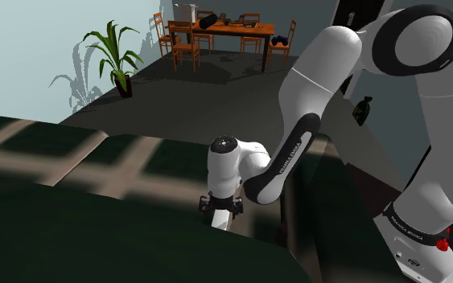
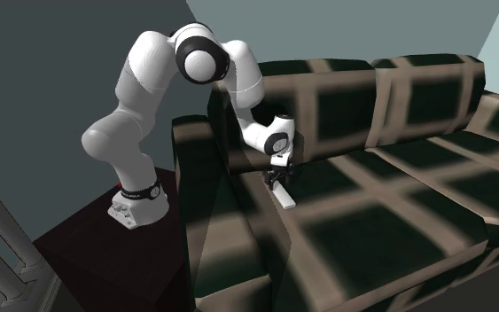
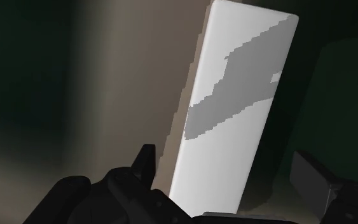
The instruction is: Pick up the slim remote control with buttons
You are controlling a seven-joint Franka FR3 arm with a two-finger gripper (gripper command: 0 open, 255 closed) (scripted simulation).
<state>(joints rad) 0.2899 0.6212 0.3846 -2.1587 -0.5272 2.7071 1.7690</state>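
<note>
The remote (image 3: 234, 114) is a slim plain white slab with no buttons drawn, lying flat on a dark checked sofa seat (image 2: 389, 204) close to the armrest. In the second exterior view the remote (image 2: 284, 197) lies just under my black gripper (image 2: 279, 180), which points straight down at it. My gripper (image 3: 226, 159) is open, with one finger on each side of the remote's near end and neither finger clasping it. From the shoulder view, the gripper (image 1: 220, 211) hangs low over the seat with a white bit of the remote (image 1: 220, 222) beneath it.
The sofa's armrest (image 2: 230, 222) rises right beside the remote and its backrest (image 2: 371, 97) stands behind. My stand (image 2: 123, 257) is beside the armrest. Far off are a wooden dining table (image 1: 220, 30) with chairs and a potted plant (image 1: 118, 60).
</note>
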